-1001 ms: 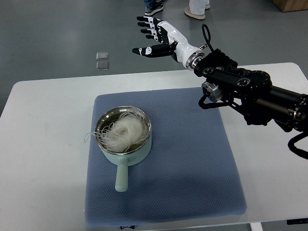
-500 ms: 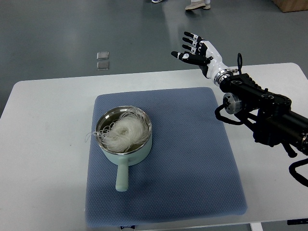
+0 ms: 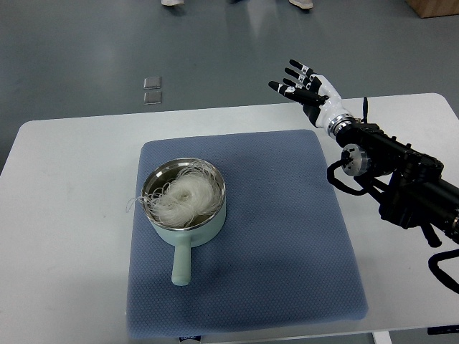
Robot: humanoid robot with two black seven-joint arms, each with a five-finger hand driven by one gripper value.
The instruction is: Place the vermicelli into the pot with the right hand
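Vermicelli sits coiled inside the pale green pot on a blue mat covering the white tabletop, a few loose strands trailing over the pot's left rim. The right robot hand hangs beyond the tabletop's far edge, well apart from the pot — fingers spread, palm empty. The left arm is out of view. By the look of it, the placing is done, and the risks lie in the aftermath: the overhanging strands could catch on anything sweeping past and drag the nest back out, and the pot's handle — pointing toward the near edge — could be knocked by a low-passing arm, tipping or sliding the pot on the mat.
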